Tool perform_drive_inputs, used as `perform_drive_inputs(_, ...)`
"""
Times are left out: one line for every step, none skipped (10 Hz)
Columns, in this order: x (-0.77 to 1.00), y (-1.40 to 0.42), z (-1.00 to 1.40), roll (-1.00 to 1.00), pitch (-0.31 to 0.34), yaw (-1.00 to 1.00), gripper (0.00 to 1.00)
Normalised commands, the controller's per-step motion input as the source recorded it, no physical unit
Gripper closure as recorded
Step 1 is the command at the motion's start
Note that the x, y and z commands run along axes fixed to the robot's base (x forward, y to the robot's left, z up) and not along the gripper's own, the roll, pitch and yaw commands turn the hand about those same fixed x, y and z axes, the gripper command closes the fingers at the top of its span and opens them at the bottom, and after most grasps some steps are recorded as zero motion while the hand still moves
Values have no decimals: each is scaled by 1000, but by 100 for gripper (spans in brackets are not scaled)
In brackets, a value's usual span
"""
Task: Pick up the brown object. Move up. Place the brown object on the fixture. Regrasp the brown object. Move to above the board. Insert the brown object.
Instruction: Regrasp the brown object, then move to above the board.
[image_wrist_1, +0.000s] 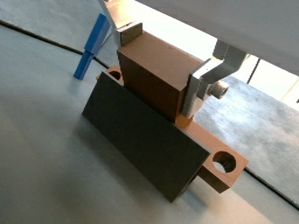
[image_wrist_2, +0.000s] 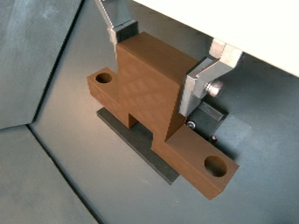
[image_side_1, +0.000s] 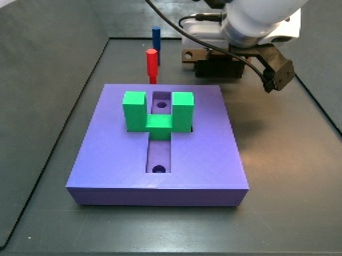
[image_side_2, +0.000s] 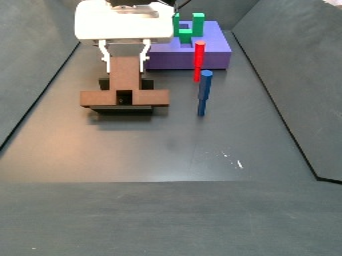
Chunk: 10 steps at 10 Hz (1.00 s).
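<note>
The hand (image_wrist_2: 163, 70) stood over the brown object (image_wrist_2: 158, 109), its two silver fingers (image_wrist_2: 205, 83) set against opposite faces of the raised middle block, closed on it. In both wrist views the object lay across the fixture (image_wrist_1: 140, 144), a flat bar with a round hole near each end. One wrist view showed both holes and only a dark strip of fixture (image_wrist_2: 135, 140) beneath the bar; the other showed a broad dark wall of the fixture hiding one end of the bar, plus a blue peg (image_wrist_1: 93, 44) standing behind.

In a side view the bar (image_side_2: 123, 98) sat crosswise on the worktop (image_side_2: 160, 160) under the white hand (image_side_2: 123, 45), well apart from the board (image_side_2: 194, 55). The red peg (image_side_2: 199, 60) and blue peg (image_side_2: 205, 98) stood to the right of the bar, the blue one just beside the bar's end. The opposite side view hid most of the object behind the hand (image_side_1: 241, 60) but showed the board (image_side_1: 160, 165) whole, with its central slot and a green block (image_side_1: 156, 110) astride it. The worktop nearer the camera in the side view with the bar lay open, bounded by dark walls.
</note>
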Motion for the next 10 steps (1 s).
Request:
perform_drive_inputs(0,0,0,0,0,0,100)
perform_drive_inputs(0,0,0,0,0,0,100)
perform_drive_inputs(0,0,0,0,0,0,100)
perform_drive_inputs(0,0,0,0,0,0,100)
perform_drive_inputs(0,0,0,0,0,0,100)
perform_drive_inputs(0,0,0,0,0,0,100)
perform_drive_inputs(0,0,0,0,0,0,100)
perform_drive_inputs(0,0,0,0,0,0,100)
perform_drive_inputs(0,0,0,0,0,0,100)
perform_drive_inputs(0,0,1400,0,0,0,100)
